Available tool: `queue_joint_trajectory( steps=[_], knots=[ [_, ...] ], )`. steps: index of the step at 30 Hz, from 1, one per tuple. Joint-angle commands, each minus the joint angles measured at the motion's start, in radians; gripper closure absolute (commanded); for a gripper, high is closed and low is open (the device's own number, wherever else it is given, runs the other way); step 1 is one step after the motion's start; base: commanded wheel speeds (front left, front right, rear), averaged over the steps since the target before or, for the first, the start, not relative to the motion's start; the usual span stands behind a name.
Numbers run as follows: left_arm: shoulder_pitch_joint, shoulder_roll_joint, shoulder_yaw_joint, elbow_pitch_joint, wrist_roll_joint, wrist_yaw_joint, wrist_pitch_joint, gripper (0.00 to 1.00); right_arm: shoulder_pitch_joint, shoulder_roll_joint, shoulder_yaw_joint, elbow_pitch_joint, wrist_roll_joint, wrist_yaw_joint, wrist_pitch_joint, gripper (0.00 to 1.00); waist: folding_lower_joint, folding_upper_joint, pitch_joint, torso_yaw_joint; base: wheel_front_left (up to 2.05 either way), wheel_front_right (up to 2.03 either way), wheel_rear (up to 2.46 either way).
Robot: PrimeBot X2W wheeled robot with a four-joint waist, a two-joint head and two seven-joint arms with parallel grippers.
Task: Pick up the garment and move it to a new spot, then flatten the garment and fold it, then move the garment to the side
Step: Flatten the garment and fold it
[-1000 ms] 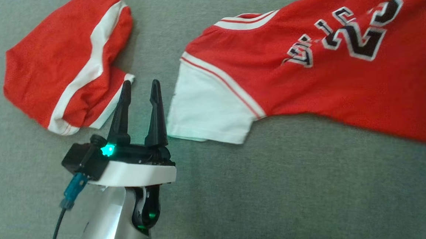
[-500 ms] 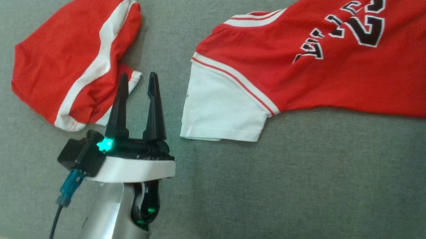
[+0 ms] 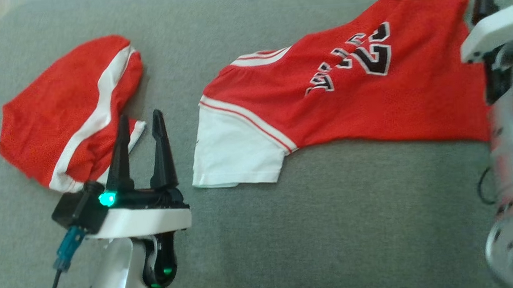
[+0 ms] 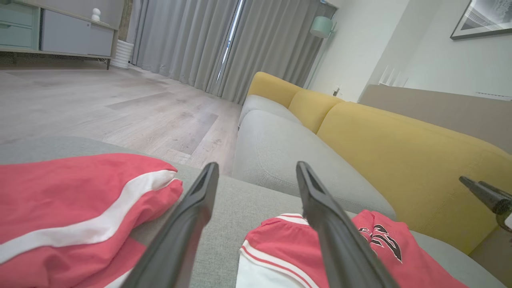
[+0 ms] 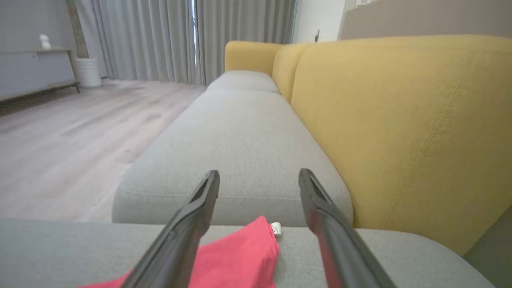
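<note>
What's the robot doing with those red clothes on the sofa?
It is working on a red jersey lying on the grey sofa cushion. Both grippers are open and hold nothing: the right gripper is over the jersey's far corner, the left gripper hovers between its white sleeve and the red shorts.

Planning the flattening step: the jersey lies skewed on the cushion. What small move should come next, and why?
Probably move the left gripper to the white sleeve of the jersey and pinch its hem. The right gripper hangs open at the far corner, so the cloth could be pulled flat between them.
</note>
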Motion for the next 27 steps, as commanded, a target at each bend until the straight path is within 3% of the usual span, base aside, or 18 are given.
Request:
queue_joint_trajectory(
  steps=[1, 3, 6, 12, 19, 27],
  knots=[
    [-0.006, 0.009, 0.038, -0.029, 0.011, 0.002, -0.005, 0.0, 0.018, 0.021, 0.046, -0.07, 0.052, 0.007, -0.013, 0.0, 0.0002, 0.0, -0.045, -0.04, 0.0, 0.0, 0.0],
    [0.017, 0.009, 0.047, -0.025, 0.017, 0.004, -0.005, 0.0, 0.166, 0.041, 0.144, -0.243, 0.203, 0.007, -0.013, 0.0, 0.0002, 0.0, -0.079, -0.061, 0.0, 0.0, 0.0],
    [0.041, 0.009, 0.054, -0.023, 0.023, 0.005, -0.005, 0.0, 0.346, 0.05, 0.222, -0.413, 0.333, 0.007, -0.013, 0.0, 0.0002, 0.0, -0.106, -0.086, 0.0, 0.0, 0.0],
    [0.084, 0.009, 0.07, -0.012, 0.038, 0.001, -0.005, 0.0, 0.686, 0.053, 0.336, -0.649, 0.598, 0.007, -0.013, 0.0, 0.0002, 0.0, -0.144, -0.124, 0.0, 0.0, 0.0],
    [0.106, 0.009, 0.055, 0.015, 0.064, -0.011, -0.005, 0.0, 0.845, 0.053, 0.406, -0.706, 0.634, 0.007, -0.013, 0.0, 0.0002, 0.0, -0.16, -0.134, 0.0, 0.0, 0.0],
    [0.115, 0.009, 0.047, 0.036, 0.087, -0.015, -0.005, 0.0, 0.86, 0.053, 0.405, -0.726, 0.63, 0.007, -0.013, 0.0, 0.0002, 0.0, -0.157, -0.14, 0.0, 0.0, 0.0]
  ],
)
